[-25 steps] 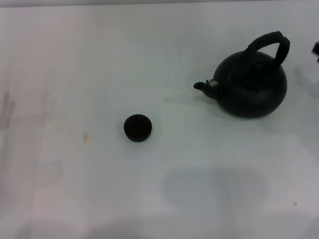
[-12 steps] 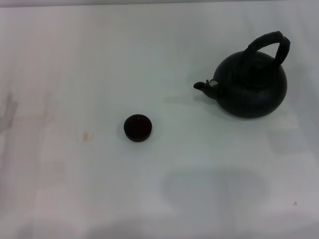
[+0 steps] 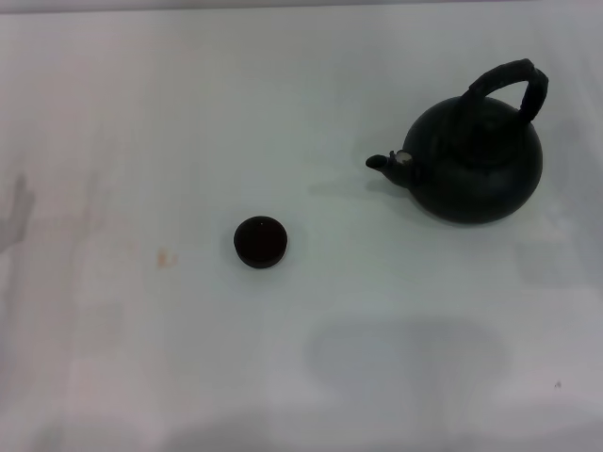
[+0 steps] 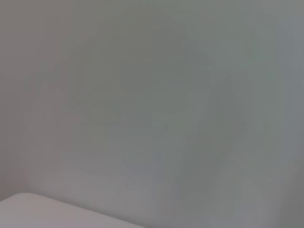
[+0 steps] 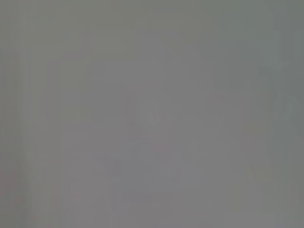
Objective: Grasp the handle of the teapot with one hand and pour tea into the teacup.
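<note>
The round matte black teapot (image 3: 476,165) stands upright on the white table at the right in the head view. Its short spout (image 3: 388,163), with a silvery spot at its base, points left. Its dark arched handle (image 3: 513,83) curves over the top. The tiny dark teacup (image 3: 260,241) stands to the left of the teapot and nearer to me, well apart from it. Neither gripper shows in any view. The two wrist views show only plain grey surface, save for a pale edge at the lower left of the left one.
The white table (image 3: 141,141) fills the head view. A small orange-brown stain (image 3: 163,256) lies left of the teacup. A faint grey smudge (image 3: 13,212) marks the far left edge.
A dark piece at the right edge of the head view, beside the teapot's handle, has left the view. The teapot and teacup have not moved.
</note>
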Motion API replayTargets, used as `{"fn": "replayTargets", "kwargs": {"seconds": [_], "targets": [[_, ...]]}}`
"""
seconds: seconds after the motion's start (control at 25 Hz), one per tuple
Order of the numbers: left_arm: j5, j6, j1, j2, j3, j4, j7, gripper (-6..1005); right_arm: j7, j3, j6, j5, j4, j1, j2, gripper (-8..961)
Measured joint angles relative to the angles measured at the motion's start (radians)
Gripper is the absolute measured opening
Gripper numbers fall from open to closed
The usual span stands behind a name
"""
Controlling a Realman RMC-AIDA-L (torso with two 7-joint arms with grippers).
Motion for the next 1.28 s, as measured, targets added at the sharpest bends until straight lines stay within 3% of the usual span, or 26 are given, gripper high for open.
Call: {"fn": "replayTargets", "kwargs": {"seconds": [1.28], "targets": [[0.004,-0.011,-0.009,-0.001,0.015,-0.002,0.007,862,-0.001,0.003,0.037,0.003,0.002,0.034,-0.001,825]]}}
